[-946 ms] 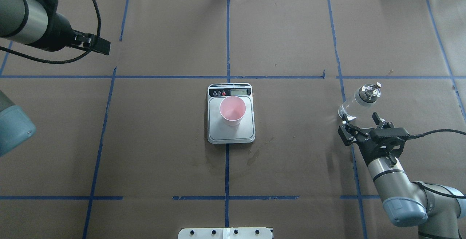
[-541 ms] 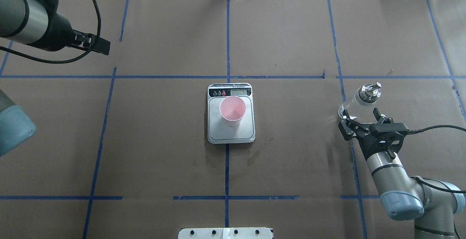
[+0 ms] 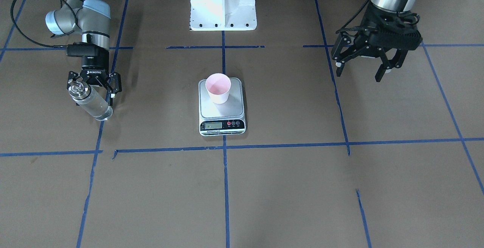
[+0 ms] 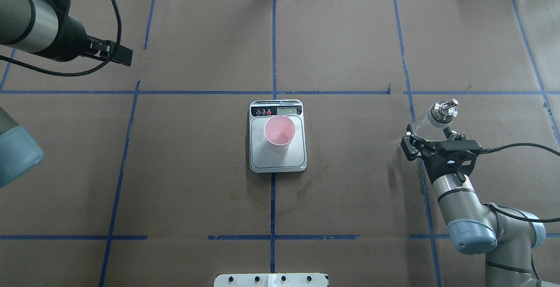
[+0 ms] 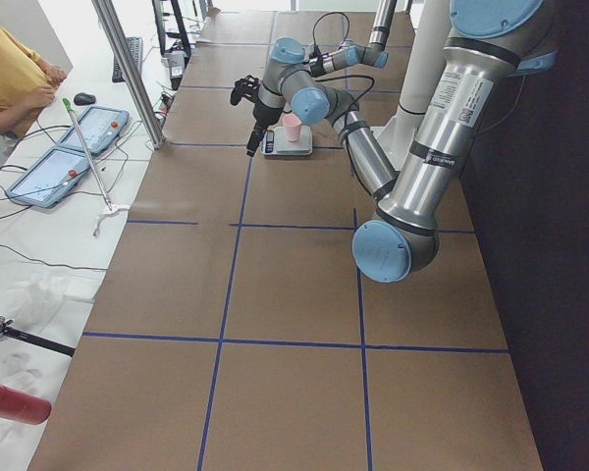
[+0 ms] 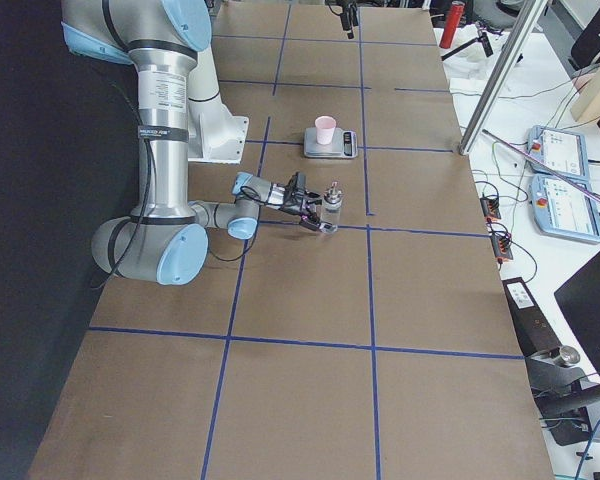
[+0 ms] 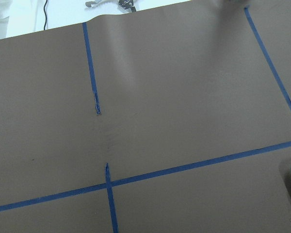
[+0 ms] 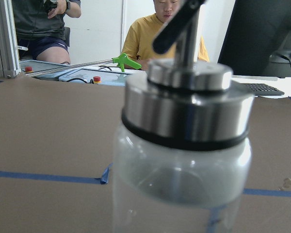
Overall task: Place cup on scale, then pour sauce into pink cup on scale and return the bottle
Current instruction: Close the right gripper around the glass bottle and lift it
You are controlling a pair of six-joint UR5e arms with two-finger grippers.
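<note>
Brown table (image 4: pixel 197 182); right hand (image 4: pixel 430 135) spread astride bottle (image 4: pixel 437 118); front view reveals left hand (image 3: pixel 359 75) spread.

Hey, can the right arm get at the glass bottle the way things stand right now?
Probably yes. The right pincer is open and appears to straddle the bottle already, with nothing else between them.

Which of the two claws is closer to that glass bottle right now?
The right gripper: it is open around the bottle. The left gripper hangs open far across the table, beyond the scale.

Right wrist camera, apparently near bottle (image 8: pixel 182 160)
</note>
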